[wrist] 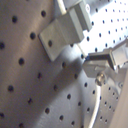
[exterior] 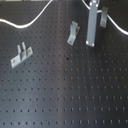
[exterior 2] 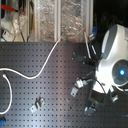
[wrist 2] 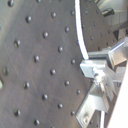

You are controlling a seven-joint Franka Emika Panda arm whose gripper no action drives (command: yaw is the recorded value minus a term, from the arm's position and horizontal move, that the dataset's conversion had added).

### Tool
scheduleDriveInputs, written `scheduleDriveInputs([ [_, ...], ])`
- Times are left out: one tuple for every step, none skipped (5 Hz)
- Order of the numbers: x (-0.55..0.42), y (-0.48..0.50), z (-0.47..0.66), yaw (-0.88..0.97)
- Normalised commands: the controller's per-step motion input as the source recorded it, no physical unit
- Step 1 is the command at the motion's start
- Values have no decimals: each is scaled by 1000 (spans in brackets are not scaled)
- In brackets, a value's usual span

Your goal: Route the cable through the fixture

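Note:
The cable (exterior: pixel 30 21) is a thin white cord. In the first exterior view it curves from the first exterior view's left edge up to the top, then shows again at the upper right. It also shows in the second exterior view (exterior 2: pixel 42 67). Three metal fixture clips stand on the black perforated board: a left clip (exterior: pixel 20 55), a middle clip (exterior: pixel 73 33) and a right clip (exterior: pixel 104 18). My gripper (exterior: pixel 90 42) is a grey bar between the middle and right clips. In both wrist views the cable (wrist 2: pixel 80 37) runs past a clip (wrist 2: pixel 100 65). The fingertips show at the cable.
The white robot body (exterior 2: pixel 112 60) fills the second exterior view's right side. Foil-covered panels (exterior 2: pixel 60 17) and clutter lie beyond the board's far edge. The board (exterior: pixel 65 95) shows only bare holes in its lower half in the first exterior view.

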Motion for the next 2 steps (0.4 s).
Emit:
scheduleDriveInputs([
  [-600,15,19,94],
  [-212,59,4,0],
])
